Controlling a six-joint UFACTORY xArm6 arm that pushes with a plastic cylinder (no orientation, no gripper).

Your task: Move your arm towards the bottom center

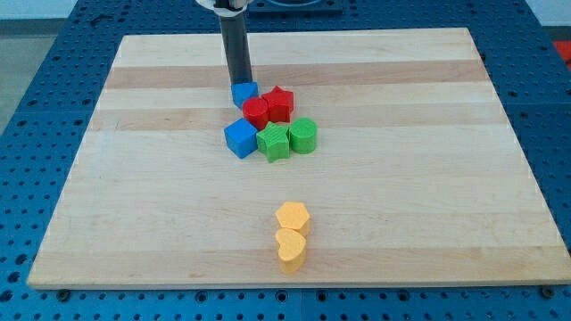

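My tip (240, 85) is the lower end of a dark rod that comes down from the view's top, left of centre. It sits right at the top left of a small blue block (245, 93). Below that lie a red round block (257, 111) and a red star (279, 103). Under them are a blue cube (240, 138), a green star (274, 141) and a green round block (303, 135). Two yellow blocks lie near the view's bottom centre: a hexagon (293, 217) and a heart (291, 250) just below it.
The wooden board (134, 214) fills most of the view. Blue perforated table (36, 107) surrounds it on all sides.
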